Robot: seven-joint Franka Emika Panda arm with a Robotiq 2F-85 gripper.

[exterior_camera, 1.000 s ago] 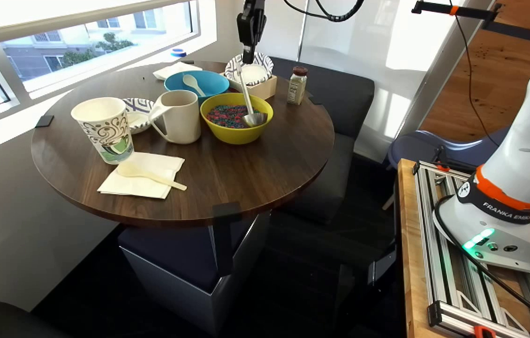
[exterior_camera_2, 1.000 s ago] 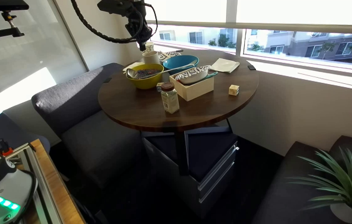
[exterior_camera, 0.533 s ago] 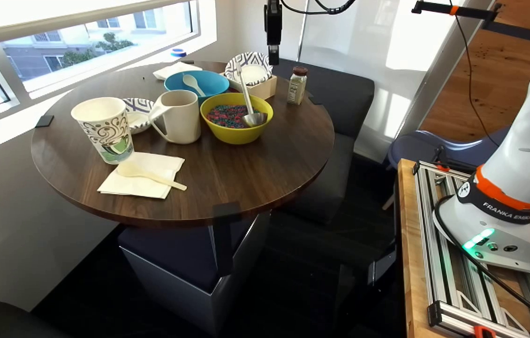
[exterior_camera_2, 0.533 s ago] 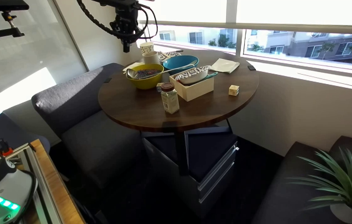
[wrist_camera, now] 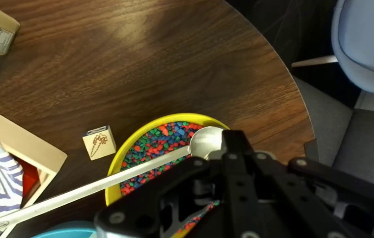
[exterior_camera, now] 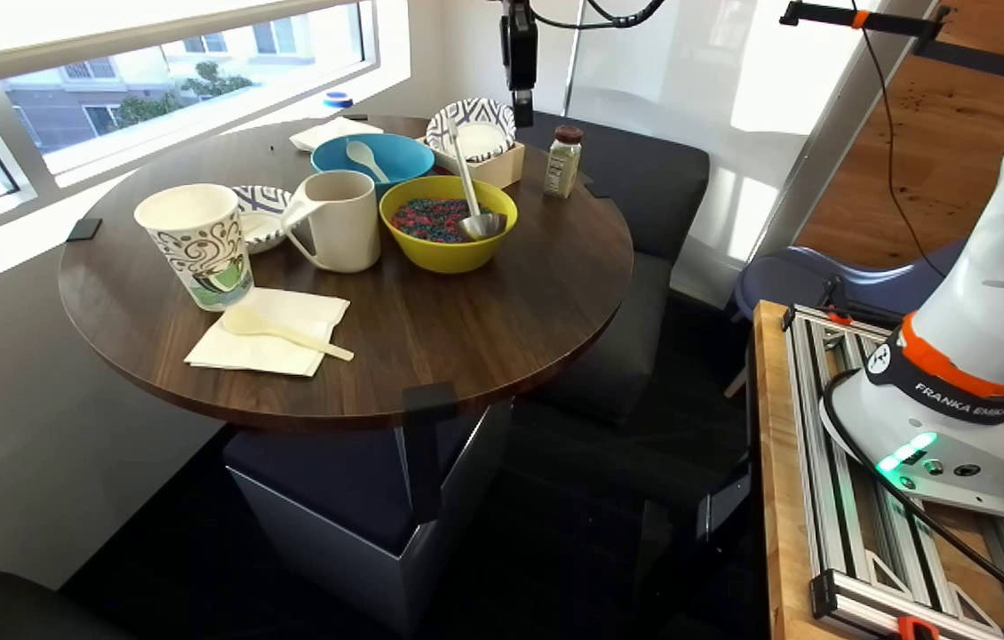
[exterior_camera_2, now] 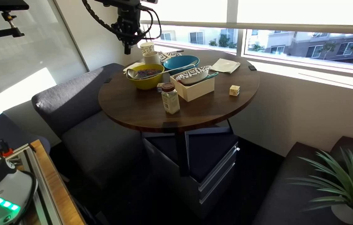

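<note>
My gripper (wrist_camera: 235, 135) is shut with nothing between its fingers. It hangs in the air over the table, touching nothing; in both exterior views it points downward. Below it in the wrist view is the yellow bowl (wrist_camera: 116, 168), filled with red, green and blue pebbles (wrist_camera: 160, 143). A metal ladle (wrist_camera: 147, 165) rests with its scoop on the pebbles and its handle stretching toward the wooden box (wrist_camera: 48, 155). My fingers hide part of the scoop and the bowl's near side. Beside the bowl sits a small wooden block (wrist_camera: 99, 143) with a carrot drawing.
A blue bowl (exterior_camera: 418, 156) with a spoon, a beige mug (exterior_camera: 351, 231) and a paper cup (exterior_camera: 204, 249) stand by the yellow bowl. A spoon (exterior_camera: 289, 333) lies on a napkin (exterior_camera: 306, 311). A spice jar (exterior_camera_2: 171, 101) and another block (exterior_camera_2: 234, 90) are near the round table's edge.
The gripper has swung from a tilted pose to nearly upright and shifted away from the cup side, then sunk slightly. It has stayed shut. Objects on the table have not moved.
</note>
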